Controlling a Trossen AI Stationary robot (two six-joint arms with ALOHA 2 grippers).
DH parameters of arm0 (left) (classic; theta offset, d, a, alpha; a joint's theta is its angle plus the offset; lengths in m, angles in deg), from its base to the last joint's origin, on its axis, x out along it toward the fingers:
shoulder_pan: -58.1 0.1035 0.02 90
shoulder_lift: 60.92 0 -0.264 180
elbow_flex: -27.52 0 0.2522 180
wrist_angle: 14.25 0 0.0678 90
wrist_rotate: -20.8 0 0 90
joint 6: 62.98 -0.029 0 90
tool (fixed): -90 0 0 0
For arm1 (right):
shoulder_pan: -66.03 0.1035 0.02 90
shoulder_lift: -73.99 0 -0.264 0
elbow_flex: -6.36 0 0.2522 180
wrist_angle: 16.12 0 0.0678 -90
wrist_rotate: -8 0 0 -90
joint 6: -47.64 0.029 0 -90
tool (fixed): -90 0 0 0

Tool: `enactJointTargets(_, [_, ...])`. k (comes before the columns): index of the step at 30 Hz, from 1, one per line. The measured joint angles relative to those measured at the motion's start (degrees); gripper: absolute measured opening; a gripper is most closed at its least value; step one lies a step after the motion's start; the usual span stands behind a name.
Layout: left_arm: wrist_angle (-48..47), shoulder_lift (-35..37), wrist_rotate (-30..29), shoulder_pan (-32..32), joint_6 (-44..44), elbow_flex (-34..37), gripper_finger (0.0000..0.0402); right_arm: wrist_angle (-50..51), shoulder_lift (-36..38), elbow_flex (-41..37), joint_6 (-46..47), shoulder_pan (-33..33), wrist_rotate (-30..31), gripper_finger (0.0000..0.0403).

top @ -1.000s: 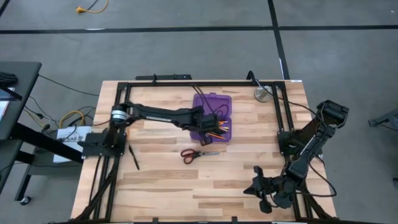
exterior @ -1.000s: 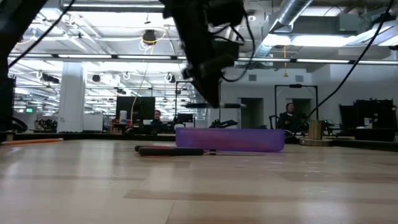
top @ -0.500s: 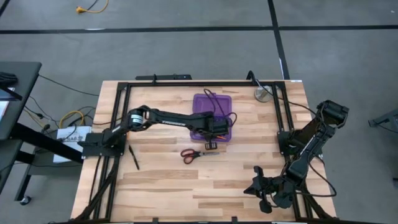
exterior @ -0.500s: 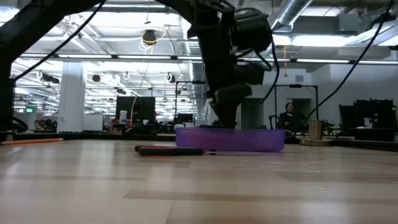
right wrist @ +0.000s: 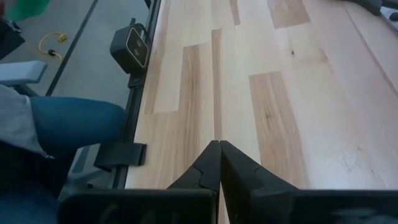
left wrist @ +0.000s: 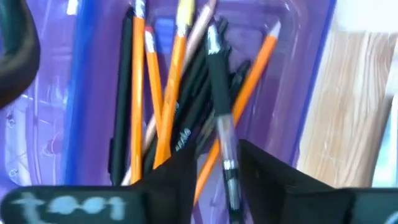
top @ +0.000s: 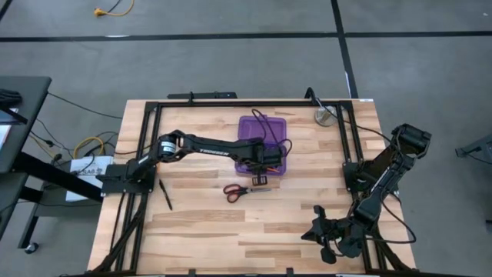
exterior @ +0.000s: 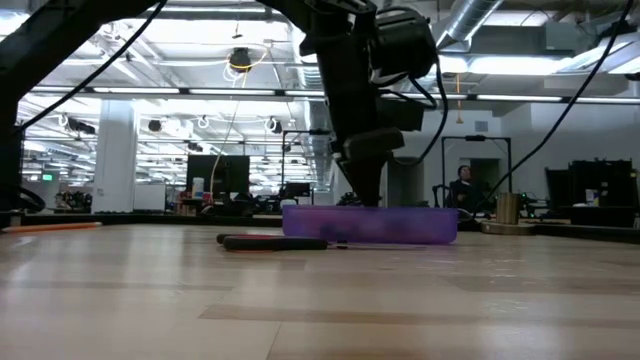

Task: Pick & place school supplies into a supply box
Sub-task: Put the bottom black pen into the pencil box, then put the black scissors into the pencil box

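The purple supply box [top: 262,143] lies open on the table's far middle. In it lie several orange pencils [left wrist: 163,106] and black pens [left wrist: 122,118]. My left gripper [top: 266,159] reaches down into the box's near end, open [left wrist: 217,177], and a black pen with a clear grip [left wrist: 219,99] runs out from between its fingers. Red-and-black scissors [top: 240,191] lie flat on the table just near of the box. Another black pen [top: 166,196] lies by the left rail. My right gripper [top: 324,234] waits shut at the near right corner. My left gripper points down into the box with the black pen's end [left wrist: 229,171] between its open fingers. The gap is wider than the pen, and I cannot tell whether a finger touches it. The pen lies slanted on the other pens and pencils.
A round silver disc [top: 324,116] sits at the far right corner. Black frame rails [top: 347,146] run along the table's sides. A person's blue-clad leg [right wrist: 62,124] shows beyond the table edge in the right wrist view. Bare wood spreads across the near half.
My left gripper has come down from above the middle of the box into its near end, shifting toward the table's near and right edges. It has held nearly still for the last half second. The scissors, the loose pen and the right arm have stayed put.
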State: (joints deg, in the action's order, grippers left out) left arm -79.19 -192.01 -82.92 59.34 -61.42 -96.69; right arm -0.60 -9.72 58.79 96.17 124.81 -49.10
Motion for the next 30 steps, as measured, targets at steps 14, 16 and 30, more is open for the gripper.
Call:
enactJointTargets(14, [-17.0, 2.3, -0.5, -5.3, 5.7, -9.1, 0.0173, 0.0, 0.0, 0.0, -0.4, 0.0, 0.1, 0.0000])
enactJointTargets(16, [-17.4, 4.5, -1.1, -7.5, 7.4, -9.1, 0.0174, 0.0, 0.0, 0.0, -0.5, 0.0, 0.2, 0.0000])
enactJointTargets(30, [-12.8, 12.7, -9.4, -25.8, 17.0, -9.0, 0.0174, 0.0, 0.0, 0.0, -0.5, 0.0, 3.9, 0.0000])
